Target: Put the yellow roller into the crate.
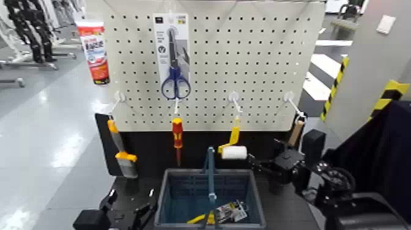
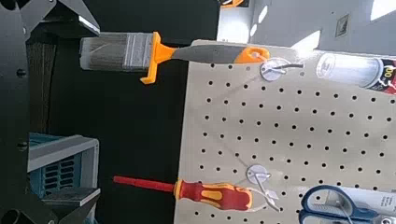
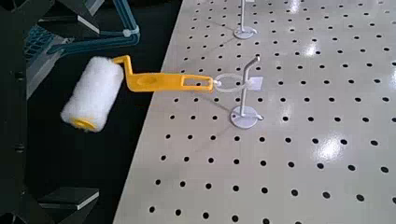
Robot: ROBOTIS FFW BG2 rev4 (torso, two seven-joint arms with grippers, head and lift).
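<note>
Yellow roller (image 1: 234,152) hangs near crate (image 1: 259,199) rim; spread right gripper (image 1: 263,152) stands beside it; spread left gripper (image 1: 132,197) flanks crate.

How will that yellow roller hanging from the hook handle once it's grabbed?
The yellow roller will probably feel light, with its slim, slotted plastic handle. The fuzzy white cylinder may squash a little and spin if pushed. Hanging from a loop on the hook, it will likely swing when nudged.

A dark tabletop (image 1: 284,208) is supporting the blue-grey crate (image 1: 257,202). Behind it, a pegboard (image 1: 251,61) is carrying the rest on hooks — packaged scissors (image 1: 174,67), a red-and-white tube (image 1: 93,54), an orange-handled brush (image 1: 125,156), a screwdriver (image 1: 177,134), the yellow roller (image 1: 233,152).
</note>
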